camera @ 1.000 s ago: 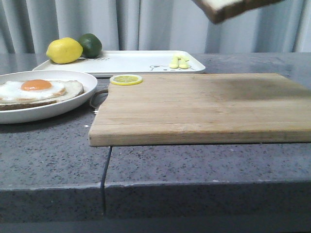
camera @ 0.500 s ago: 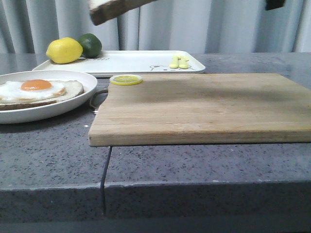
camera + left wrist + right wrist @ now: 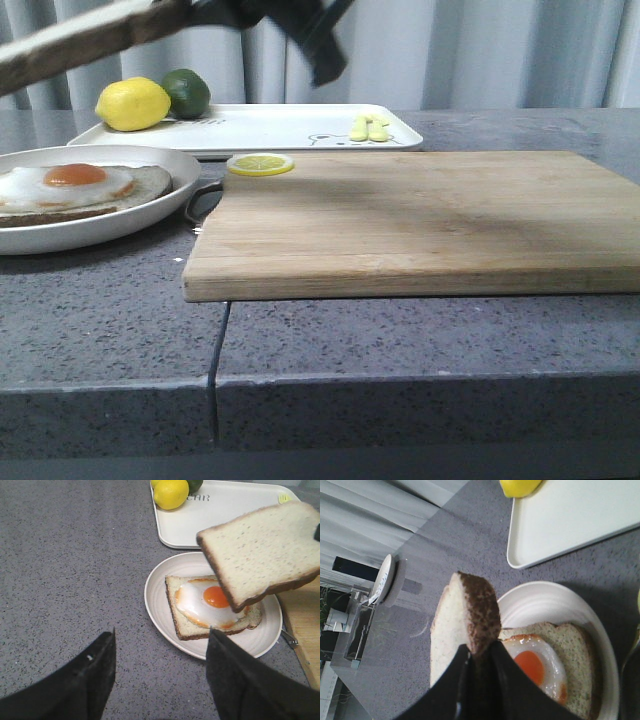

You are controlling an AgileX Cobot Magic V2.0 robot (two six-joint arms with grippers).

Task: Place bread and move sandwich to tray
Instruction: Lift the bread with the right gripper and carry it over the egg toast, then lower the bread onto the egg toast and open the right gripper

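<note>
Pale grey curtains (image 3: 480, 50) hang in soft folds behind a speckled dark grey stone counter (image 3: 400, 340), which has a seam running down its front. Light is even and cool. Off to one side stands what might be a glass-topped stand (image 3: 375, 615).

**Readable text: one fragment on the tray**

You are looking at only one piece of legible lettering. In the left wrist view, the white tray (image 3: 220, 515) is showing the capital letters "CAR" in dark print near its rim, just beside the lemon (image 3: 170, 493), which is covering whatever may precede those letters. In the front view, the same print is appearing as a faint dark smudge just right of the lemon, too small for you to read. The tray is also carrying a small outline drawing in that view, without any words you can make out. Nothing else is bearing readable text, numbers or signs.
</note>
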